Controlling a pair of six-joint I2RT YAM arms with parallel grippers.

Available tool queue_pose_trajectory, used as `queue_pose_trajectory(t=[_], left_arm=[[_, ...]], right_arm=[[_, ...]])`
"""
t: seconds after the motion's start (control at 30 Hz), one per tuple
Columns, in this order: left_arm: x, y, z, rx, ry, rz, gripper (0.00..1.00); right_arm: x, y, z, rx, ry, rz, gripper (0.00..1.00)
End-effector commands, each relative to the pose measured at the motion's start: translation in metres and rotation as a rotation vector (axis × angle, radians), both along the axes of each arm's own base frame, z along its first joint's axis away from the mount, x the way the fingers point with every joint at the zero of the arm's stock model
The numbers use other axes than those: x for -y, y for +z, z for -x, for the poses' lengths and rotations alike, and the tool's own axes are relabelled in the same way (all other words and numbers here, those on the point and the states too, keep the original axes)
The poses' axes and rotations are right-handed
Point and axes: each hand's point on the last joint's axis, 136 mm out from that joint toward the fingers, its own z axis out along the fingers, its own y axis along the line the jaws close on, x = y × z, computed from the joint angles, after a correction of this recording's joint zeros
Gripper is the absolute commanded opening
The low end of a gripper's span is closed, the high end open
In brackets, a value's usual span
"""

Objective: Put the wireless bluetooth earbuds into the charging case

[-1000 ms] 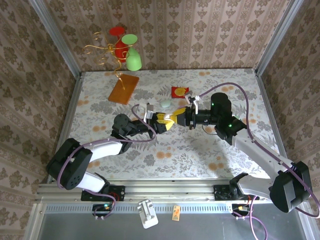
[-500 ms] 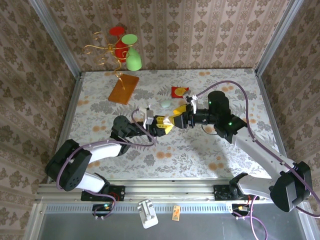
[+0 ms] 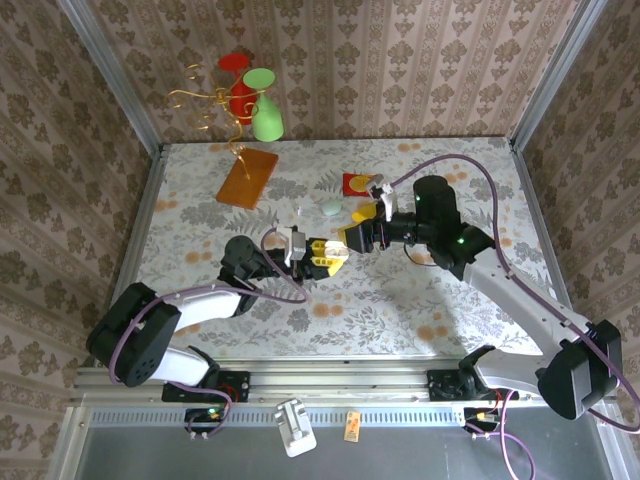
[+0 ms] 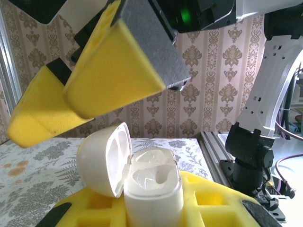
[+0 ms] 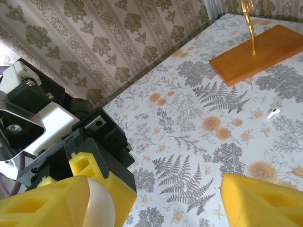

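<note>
The left arm (image 3: 200,298) and right arm (image 3: 520,300) have white links and black joints, purple cables (image 3: 450,162), and yellow fingers (image 4: 113,80) faced grey.

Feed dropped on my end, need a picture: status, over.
Left tool shut on charging case, lid open. Right tool open, just off its mouth. One small white earbud loose on table.

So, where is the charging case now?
The case is clamped in the left gripper, mid-table in the top view, just left of the right gripper.

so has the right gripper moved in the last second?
Yes: the right gripper has shifted toward the table's far edge, nearer the red card, and opened.
</note>
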Motion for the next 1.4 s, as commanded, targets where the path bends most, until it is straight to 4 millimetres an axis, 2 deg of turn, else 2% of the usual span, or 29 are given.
queue_pose_trajectory(t=[0.0, 0.1, 0.17, 0.3, 0.4, 0.47, 0.63, 0.73, 1.0, 1.13, 1.37], left_arm=[[-0.006, 0.007, 0.001, 0.072, 0.032, 0.029, 0.09], [-0.008, 0.003, -0.007, 0.067, 0.073, 0.026, 0.09], [-0.01, 0.002, -0.011, 0.061, 0.093, 0.026, 0.09], [-0.017, 0.002, -0.015, 0.063, 0.128, 0.03, 0.09], [-0.024, 0.003, -0.017, 0.066, 0.15, 0.032, 0.09], [-0.024, 0.004, -0.017, 0.064, 0.149, 0.033, 0.09], [-0.023, 0.003, -0.018, 0.065, 0.147, 0.03, 0.09], [-0.023, 0.001, -0.019, 0.065, 0.147, 0.026, 0.09], [-0.023, 0.002, -0.017, 0.068, 0.141, 0.028, 0.09], [-0.023, 0.001, -0.016, 0.068, 0.135, 0.026, 0.08], [-0.023, 0.0, -0.015, 0.071, 0.135, 0.025, 0.09]], right_arm=[[0.007, 0.028, 0.007, 0.072, -0.024, -0.011, 0.79], [0.012, 0.041, 0.009, 0.083, -0.067, -0.048, 0.82], [0.022, 0.043, 0.002, 0.089, -0.148, -0.048, 0.82], [0.064, 0.031, -0.025, 0.088, -0.438, -0.005, 0.81], [0.1, -0.001, -0.044, -0.006, -0.644, 0.085, 0.79], [0.114, -0.025, -0.05, -0.063, -0.722, 0.179, 0.78], [0.133, -0.095, -0.055, -0.238, -0.846, 0.335, 0.77], [0.137, -0.132, -0.056, -0.322, -0.868, 0.428, 0.77], [0.156, -0.211, -0.06, -0.487, -0.893, 0.716, 0.79], [0.172, -0.236, -0.061, -0.531, -0.936, 0.788, 0.78], [0.198, -0.25, -0.066, -0.537, -1.023, 0.848, 0.78]])
